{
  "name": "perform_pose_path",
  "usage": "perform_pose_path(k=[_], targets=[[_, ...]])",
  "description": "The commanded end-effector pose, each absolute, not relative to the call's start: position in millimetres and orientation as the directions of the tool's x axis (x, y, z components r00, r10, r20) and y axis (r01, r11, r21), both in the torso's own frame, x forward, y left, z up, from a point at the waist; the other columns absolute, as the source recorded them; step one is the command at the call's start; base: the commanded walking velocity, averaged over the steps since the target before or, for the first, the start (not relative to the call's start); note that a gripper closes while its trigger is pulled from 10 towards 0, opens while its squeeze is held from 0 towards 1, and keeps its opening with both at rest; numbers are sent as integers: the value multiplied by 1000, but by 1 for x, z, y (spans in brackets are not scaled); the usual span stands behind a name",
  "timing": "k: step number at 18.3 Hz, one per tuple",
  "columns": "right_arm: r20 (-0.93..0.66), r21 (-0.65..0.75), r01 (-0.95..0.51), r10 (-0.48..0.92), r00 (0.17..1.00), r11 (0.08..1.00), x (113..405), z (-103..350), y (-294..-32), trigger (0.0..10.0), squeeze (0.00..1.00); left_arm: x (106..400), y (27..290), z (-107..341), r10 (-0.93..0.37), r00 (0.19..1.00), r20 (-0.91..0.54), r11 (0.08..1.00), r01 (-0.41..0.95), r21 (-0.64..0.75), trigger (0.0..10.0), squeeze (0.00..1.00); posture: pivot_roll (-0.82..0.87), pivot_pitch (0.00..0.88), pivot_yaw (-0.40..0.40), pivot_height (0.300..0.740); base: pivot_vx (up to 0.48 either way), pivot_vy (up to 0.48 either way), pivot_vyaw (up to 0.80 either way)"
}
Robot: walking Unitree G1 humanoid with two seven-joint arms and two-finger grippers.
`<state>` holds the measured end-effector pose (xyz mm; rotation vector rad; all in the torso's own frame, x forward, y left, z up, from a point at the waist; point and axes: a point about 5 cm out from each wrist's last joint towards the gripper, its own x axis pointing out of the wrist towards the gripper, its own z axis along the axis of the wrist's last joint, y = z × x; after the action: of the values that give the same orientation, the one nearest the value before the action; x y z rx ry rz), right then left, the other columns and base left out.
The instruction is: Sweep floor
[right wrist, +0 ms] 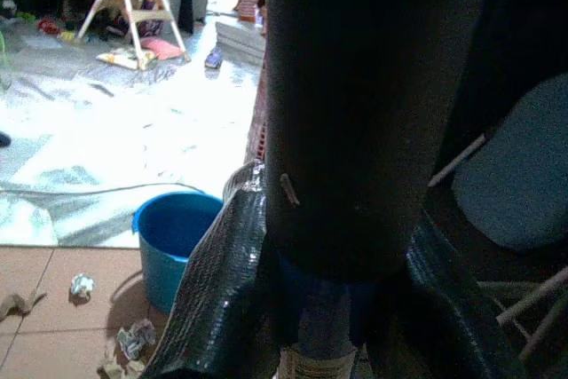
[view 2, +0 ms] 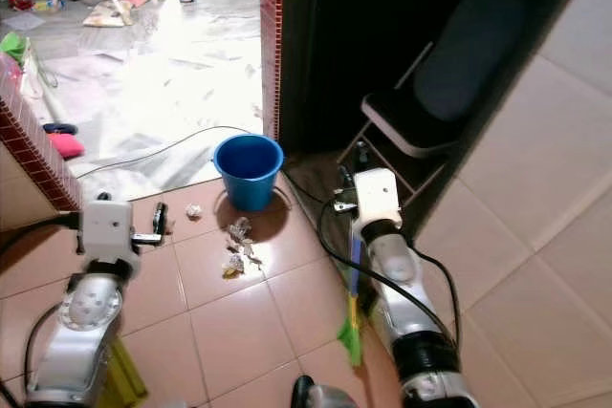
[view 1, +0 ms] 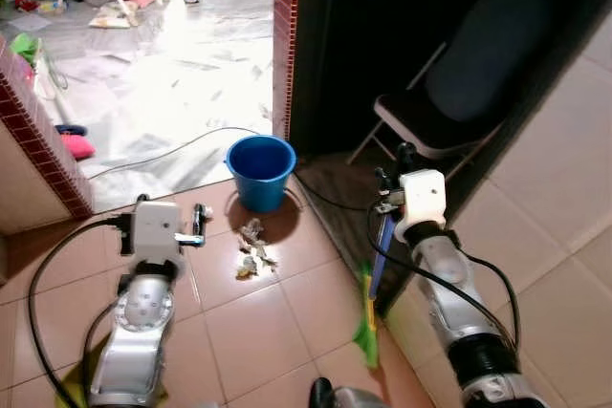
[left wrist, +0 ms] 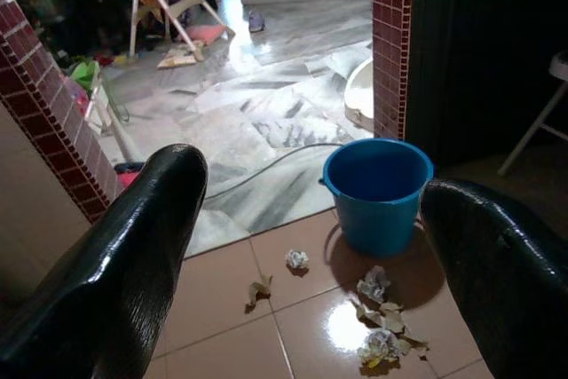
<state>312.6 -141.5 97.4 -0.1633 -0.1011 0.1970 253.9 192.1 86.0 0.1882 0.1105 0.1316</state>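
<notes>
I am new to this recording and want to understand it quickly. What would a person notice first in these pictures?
First, the bright blue bucket standing on the floor by the brick-edged doorway, with a small pile of crumpled paper scraps on the tiles just in front of it. Next, the right hand, closed on a broom whose green bristles rest on the floor near a dark folding chair. The left hand is held open, empty, facing the bucket.

My two head eyes look forward and down from high up, sharing the tiled floor [view 1: 258, 332], the blue bucket [view 1: 260, 171] and the far doorway. My left wrist camera sits low, facing the bucket [left wrist: 376, 191] between its fingers [left wrist: 124, 264]. My right wrist camera looks close along the dark broom handle [right wrist: 355, 113] toward that bucket [right wrist: 173, 237].
</notes>
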Motion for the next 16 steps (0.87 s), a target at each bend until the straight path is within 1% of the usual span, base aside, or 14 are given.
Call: perform_pose_path(k=[1,2,4,9,11,14,16], targets=[[73,-184,-165,181,981,969,313,96,-148,10000,0,257,193,86,143,984,-108,978,-124,169,10000,0,17,28,-47,740,0,0,-800],[74,-186,-165,181,981,969,313,96,-148,10000,0,258,193,86,144,984,-106,977,-125,172,10000,0,16,28,-46,740,0,0,-800],[75,-189,-164,181,981,968,312,96,-148,10000,0,259,193,87,143,984,-104,978,-124,170,10000,0,13,28,-45,740,270,0,-800],[75,-192,-161,178,981,968,311,96,-150,10000,0,259,192,86,136,985,-105,981,-118,154,10000,0,8,32,-43,740,331,0,-770],[74,-193,-161,178,981,968,311,96,-150,10000,0,260,192,85,137,985,-108,981,-120,152,10000,0,8,34,-42,740,322,0,-522],[69,-194,-160,176,982,968,309,94,-151,10000,0,260,193,84,139,983,-117,981,-121,151,10000,0,6,37,-41,740,287,287,-419],[66,-195,-162,178,982,967,308,93,-151,10000,0,260,192,83,140,983,-122,982,-121,148,10000,0,5,38,-40,740,127,422,0]])
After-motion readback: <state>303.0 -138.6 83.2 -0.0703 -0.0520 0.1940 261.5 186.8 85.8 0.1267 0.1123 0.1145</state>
